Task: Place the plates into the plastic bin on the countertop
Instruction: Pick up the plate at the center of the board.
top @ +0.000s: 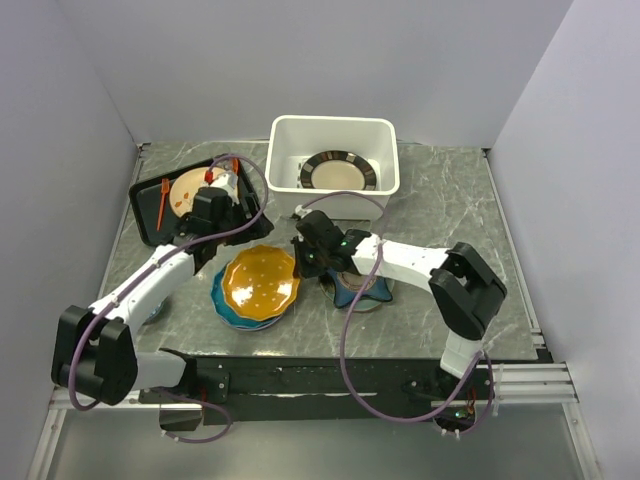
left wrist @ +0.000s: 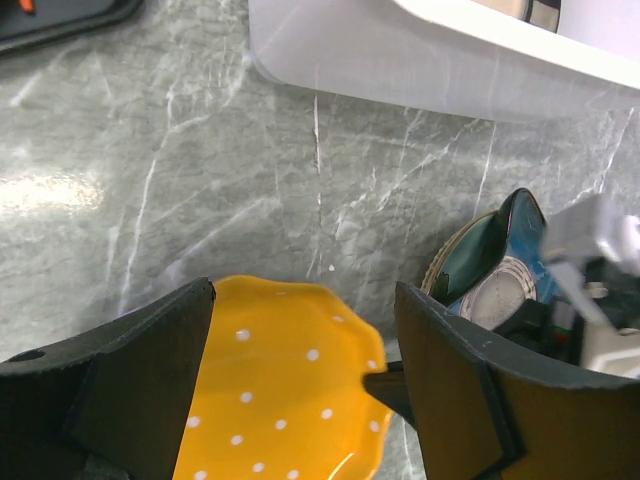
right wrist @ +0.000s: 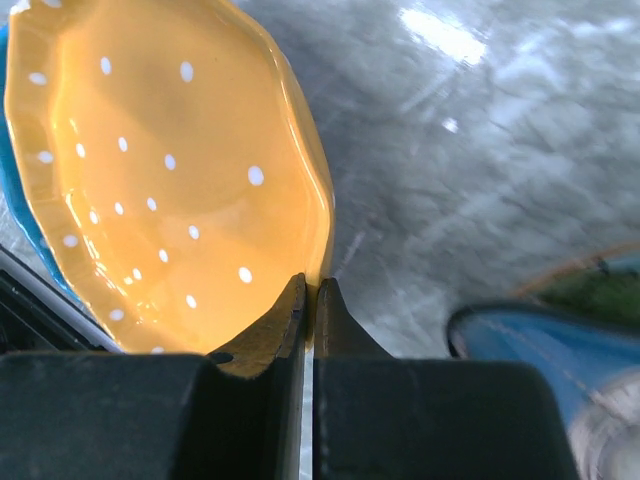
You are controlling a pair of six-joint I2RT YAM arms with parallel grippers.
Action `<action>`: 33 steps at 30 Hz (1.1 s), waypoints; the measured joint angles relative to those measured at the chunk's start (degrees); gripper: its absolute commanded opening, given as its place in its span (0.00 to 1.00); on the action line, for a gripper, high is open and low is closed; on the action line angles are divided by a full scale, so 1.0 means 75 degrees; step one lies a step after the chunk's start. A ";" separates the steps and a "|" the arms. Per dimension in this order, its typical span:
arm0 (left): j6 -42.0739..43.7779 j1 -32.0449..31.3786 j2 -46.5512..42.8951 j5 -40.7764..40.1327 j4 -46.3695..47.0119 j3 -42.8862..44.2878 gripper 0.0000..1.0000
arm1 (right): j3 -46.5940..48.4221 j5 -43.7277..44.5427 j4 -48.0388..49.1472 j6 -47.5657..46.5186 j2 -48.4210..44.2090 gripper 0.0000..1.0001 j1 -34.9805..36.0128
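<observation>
One bin (top: 283, 150), holding one dark-rimmed plate (top: 338, 171); one orange plate (top: 260, 282) atop a blue-rimmed stack (top: 222, 300) too hidden to count; one star plate (top: 362, 290) over one green plate (top: 367, 304); one tray (top: 145, 215) carrying one beige plate (top: 185, 190)

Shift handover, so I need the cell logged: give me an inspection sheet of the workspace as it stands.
Surface: grey marbled countertop, pale veins, some glare.
Job's things: dark-rimmed plate lies in the white bin; orange dotted plate tops a teal stack; navy star plate partly under the right arm.
Clutter: black tray holding a beige plate and orange utensils.
Grippers: left gripper open above the orange dotted plate; right gripper shut at that plate's rim, grip unconfirmed.
Cables: a purple cable loops along each arm.
Surroundings: plain pale walls on three sides.
</observation>
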 measured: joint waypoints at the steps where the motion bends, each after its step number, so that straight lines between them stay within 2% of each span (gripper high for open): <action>1: -0.0026 0.0003 0.0032 0.0032 0.0047 -0.0020 0.78 | -0.0102 0.0000 -0.0003 0.0020 -0.0111 0.00 -0.0035; 19: -0.0038 0.0003 -0.0583 -0.0178 0.0201 -0.0117 0.79 | -0.0659 -0.0023 -0.0119 0.0175 -0.1311 0.00 -0.0463; 27: 0.0047 0.0012 -0.1230 -0.0807 -0.0490 -0.0114 0.83 | -0.0659 -0.0224 -0.0128 0.0131 -0.1311 0.00 -0.0609; 33: 0.0122 0.0029 -0.1553 -0.1055 -0.0822 -0.0096 0.84 | -0.0659 -0.0708 -0.0119 0.0102 -0.1326 0.00 -0.1070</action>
